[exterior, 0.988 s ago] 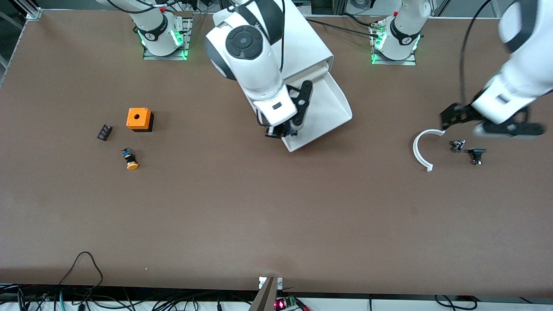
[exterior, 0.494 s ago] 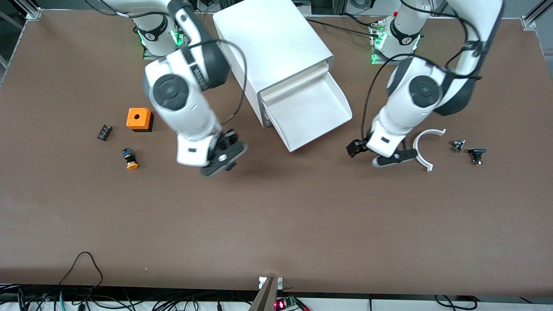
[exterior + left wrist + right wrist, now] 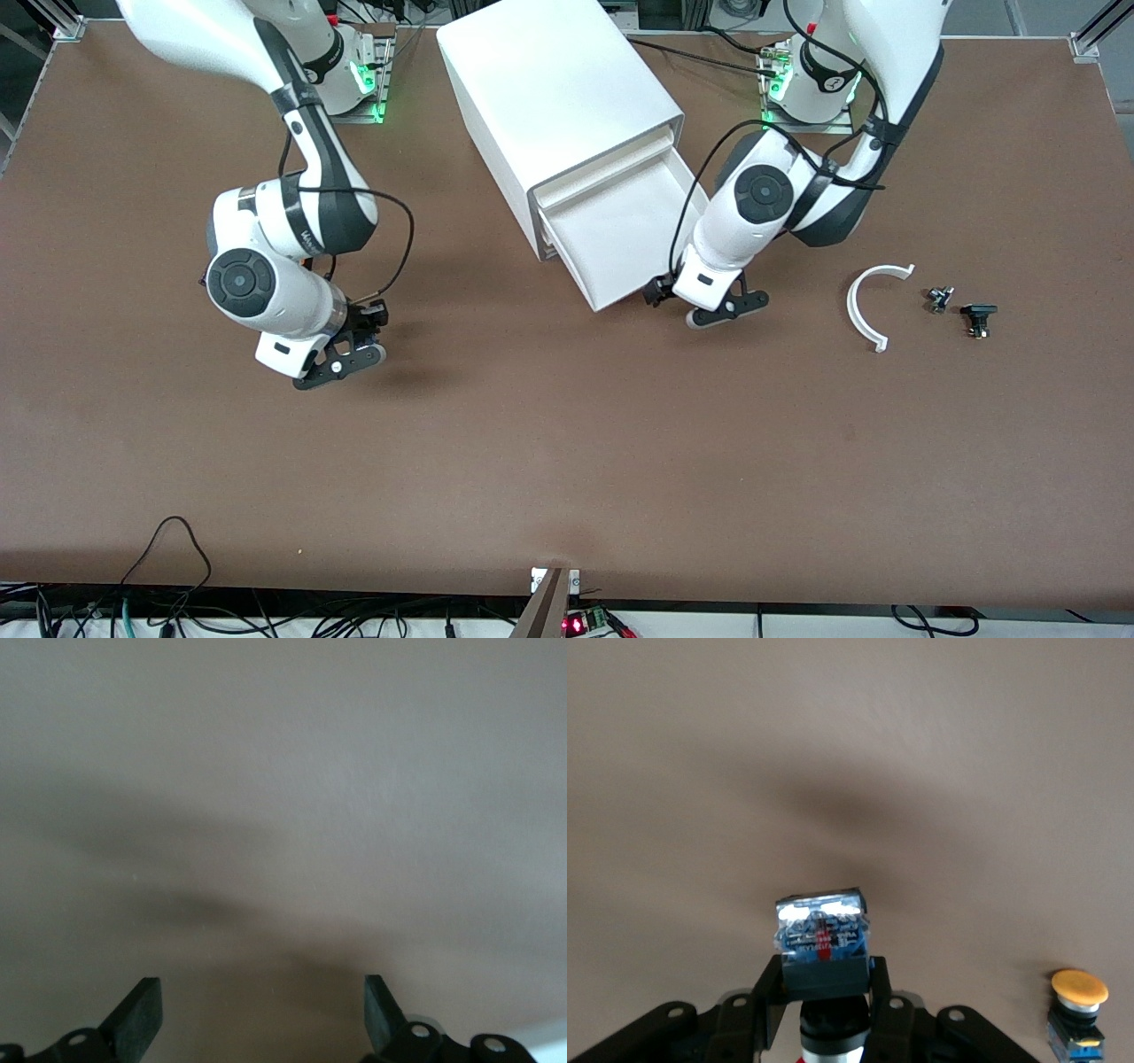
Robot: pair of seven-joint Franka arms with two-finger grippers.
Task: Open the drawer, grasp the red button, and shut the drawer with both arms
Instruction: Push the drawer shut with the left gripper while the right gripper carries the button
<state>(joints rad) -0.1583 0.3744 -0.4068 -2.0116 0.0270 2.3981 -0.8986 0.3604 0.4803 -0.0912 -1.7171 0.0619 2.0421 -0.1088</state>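
Observation:
The white cabinet (image 3: pixel 558 97) stands between the arms' bases. Its drawer (image 3: pixel 633 235) is pulled out and its tray shows nothing inside. My right gripper (image 3: pixel 824 992) is shut on the button (image 3: pixel 822 943). The button's black-and-blue body points outward and its red cap is mostly hidden between the fingers. In the front view this gripper (image 3: pixel 354 341) is low over the table toward the right arm's end. My left gripper (image 3: pixel 693 306) is beside the drawer's front corner. In the left wrist view it (image 3: pixel 261 1019) is open and empty over bare table.
The orange-yellow-capped button (image 3: pixel 1076 1010) stands on the table close to my right gripper; the right arm hides it in the front view. A white curved piece (image 3: pixel 873 306) and two small black parts (image 3: pixel 939 299) (image 3: pixel 977 317) lie toward the left arm's end.
My right gripper has carried the button out of the drawer toward the right arm's end. My left arm has swung in from the left arm's end to the drawer's front corner.

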